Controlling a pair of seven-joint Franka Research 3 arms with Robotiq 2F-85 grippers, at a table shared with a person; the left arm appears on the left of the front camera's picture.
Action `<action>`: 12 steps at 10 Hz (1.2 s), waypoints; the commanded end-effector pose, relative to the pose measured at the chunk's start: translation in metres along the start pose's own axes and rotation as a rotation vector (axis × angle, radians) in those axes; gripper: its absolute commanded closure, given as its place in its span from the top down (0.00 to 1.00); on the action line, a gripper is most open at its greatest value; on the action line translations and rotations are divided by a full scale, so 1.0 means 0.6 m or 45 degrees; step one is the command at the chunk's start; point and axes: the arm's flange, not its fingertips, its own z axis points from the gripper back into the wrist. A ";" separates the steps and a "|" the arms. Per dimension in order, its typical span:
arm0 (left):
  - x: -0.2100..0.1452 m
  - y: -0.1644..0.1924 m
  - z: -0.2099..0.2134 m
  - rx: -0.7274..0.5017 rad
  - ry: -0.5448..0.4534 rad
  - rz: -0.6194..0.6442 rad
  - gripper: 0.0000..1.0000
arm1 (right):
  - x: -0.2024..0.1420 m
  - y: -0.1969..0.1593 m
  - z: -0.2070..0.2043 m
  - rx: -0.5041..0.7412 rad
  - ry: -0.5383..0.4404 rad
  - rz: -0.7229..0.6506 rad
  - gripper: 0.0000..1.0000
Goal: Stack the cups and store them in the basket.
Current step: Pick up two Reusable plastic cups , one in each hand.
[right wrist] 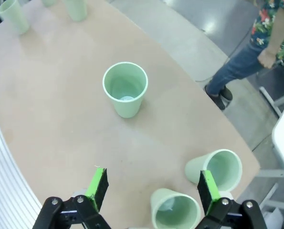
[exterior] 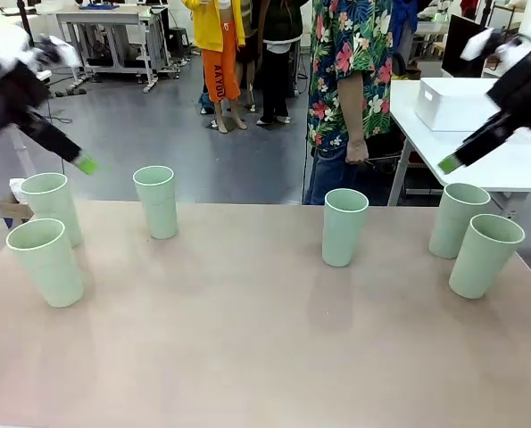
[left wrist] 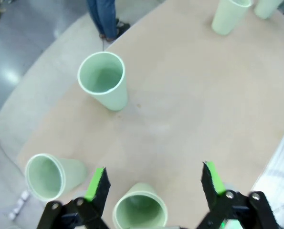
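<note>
Hovering over opposite ends of the table (exterior: 247, 357), the left jaws and the right jaws are both spread wide and hold nothing. Six cups stand apart and unstacked: the near-left cup (exterior: 46, 260) with the far-left cup (exterior: 49, 205) just behind it, the left-centre cup (exterior: 156, 201), the right-centre cup (exterior: 345, 226), and the far-right cup (exterior: 457, 218) just beside the near-right cup (exterior: 485, 254). A white bin (exterior: 452, 105) on the side table (exterior: 515, 165) is probably the basket; no cup is in it.

Each cup is upright with its mouth up. The long axis is vertical and the body tapers to a narrower base.

That shape looks top-heavy and light. A finger clipping a rim on the way down could tip a cup, and at either end it could knock the close neighbour too. Both pairs sit near table edges, so a toppled cup might roll off. A cup lowered off-axis into another could jam crooked instead of nesting.
</note>
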 end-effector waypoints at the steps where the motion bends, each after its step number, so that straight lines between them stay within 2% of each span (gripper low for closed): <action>1: -0.043 0.060 0.039 -0.131 -0.083 -0.074 1.00 | -0.041 -0.069 0.027 0.118 -0.088 0.093 1.00; 4: -0.135 0.106 0.100 -0.205 -0.225 -0.239 1.00 | -0.124 -0.156 0.058 0.229 -0.208 0.124 1.00; 5: -0.173 0.123 0.116 -0.232 -0.312 -0.224 1.00 | -0.158 -0.183 0.063 0.283 -0.264 0.122 1.00; 7: -0.208 0.133 0.110 -0.207 -0.396 -0.243 1.00 | -0.211 -0.213 0.071 0.326 -0.339 0.099 1.00; 8: -0.228 0.138 0.099 -0.232 -0.471 -0.235 1.00 | -0.227 -0.218 0.071 0.340 -0.370 0.107 1.00; 10: -0.249 0.122 0.092 -0.177 -0.561 -0.251 1.00 | -0.243 -0.218 0.074 0.340 -0.448 0.119 1.00; 12: -0.258 0.107 0.094 -0.156 -0.663 -0.265 1.00 | -0.223 -0.236 0.068 0.328 -0.511 0.151 1.00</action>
